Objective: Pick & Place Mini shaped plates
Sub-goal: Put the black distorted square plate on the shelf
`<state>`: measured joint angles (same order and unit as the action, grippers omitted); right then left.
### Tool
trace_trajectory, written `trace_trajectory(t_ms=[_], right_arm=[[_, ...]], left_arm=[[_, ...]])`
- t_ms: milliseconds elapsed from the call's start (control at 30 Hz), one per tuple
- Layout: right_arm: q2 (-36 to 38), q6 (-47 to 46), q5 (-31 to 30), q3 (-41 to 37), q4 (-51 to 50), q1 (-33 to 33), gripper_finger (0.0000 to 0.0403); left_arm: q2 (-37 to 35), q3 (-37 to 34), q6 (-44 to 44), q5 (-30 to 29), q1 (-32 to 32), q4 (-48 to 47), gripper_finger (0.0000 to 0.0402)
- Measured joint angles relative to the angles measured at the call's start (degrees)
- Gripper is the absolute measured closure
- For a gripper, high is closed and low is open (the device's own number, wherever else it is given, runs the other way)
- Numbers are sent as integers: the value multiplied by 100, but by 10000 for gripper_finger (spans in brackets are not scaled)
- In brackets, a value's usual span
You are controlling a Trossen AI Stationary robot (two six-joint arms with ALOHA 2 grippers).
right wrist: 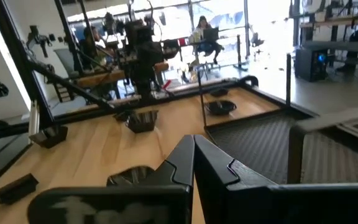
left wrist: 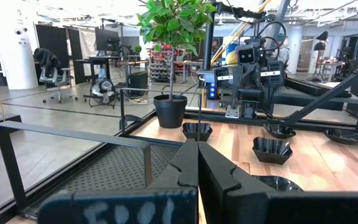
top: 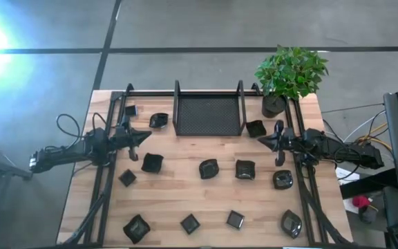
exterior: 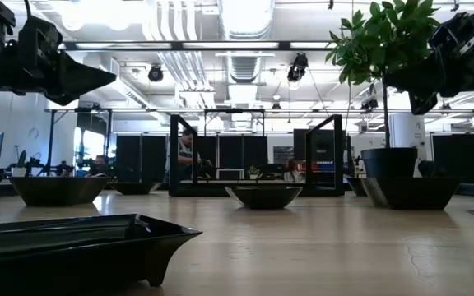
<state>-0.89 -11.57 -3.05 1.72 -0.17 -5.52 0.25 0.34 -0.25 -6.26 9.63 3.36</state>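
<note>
Wooden worktop (top: 185,194) seen from above, framed by dark rails down both sides. Black mesh tray (top: 208,114) at the far middle edge, standing empty. Potted plant (top: 289,75) at the far right corner, just beside the tray's right end.

Left claw (top: 146,137) over the left part of the worktop, held clear of the surface, fingers pressed together, gripping nothing. Same in the left wrist view: two dark fingers (left wrist: 188,165) meeting at a point above the wood, with the tray's mesh floor off to one side. Right claw (top: 262,140) over the right part, facing the left one across the worktop, likewise closed and empty; fingertips (right wrist: 191,152) touching in the right wrist view.

Mini shaped plates (top: 208,168) spread over the worktop, none in the tray, none held. Two near the far left by the tray's left end, one just off the tray's right end close to the right claw. Several in a loose row across the middle. Four more along the near edge, well apart from one another. From worktop height, one plate large in the near left foreground (exterior: 72,247), others sitting flat farther back.

People seated at desks in the room beyond.
</note>
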Motion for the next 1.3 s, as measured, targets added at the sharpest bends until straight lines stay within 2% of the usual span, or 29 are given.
trace_trajectory(t_ms=[167,267,467,700,900,1033,1300], right_arm=[[-2,7,-9,2,372,-1,394],[0,106,-275,27,504,0,394],[-223,56,-681,578,-152,0,394],[-1057,-1124,-1674,1447,-1702,0,394],[-2038,-2502,-2543,2100,-3042,0,394],[-2714,-3217,-2679,2445,-3838,0,394],[-3923,-4084,-2697,2832,-4605,-2,394]], left_arm=[[0,0,1,1,0,-1,402],[0,0,0,0,0,-1,402],[0,0,0,2,-2,-1,402],[0,0,2,1,-2,1,402],[0,0,2,2,-2,0,402],[0,0,0,2,-2,1,402],[0,0,0,1,-7,0,402]])
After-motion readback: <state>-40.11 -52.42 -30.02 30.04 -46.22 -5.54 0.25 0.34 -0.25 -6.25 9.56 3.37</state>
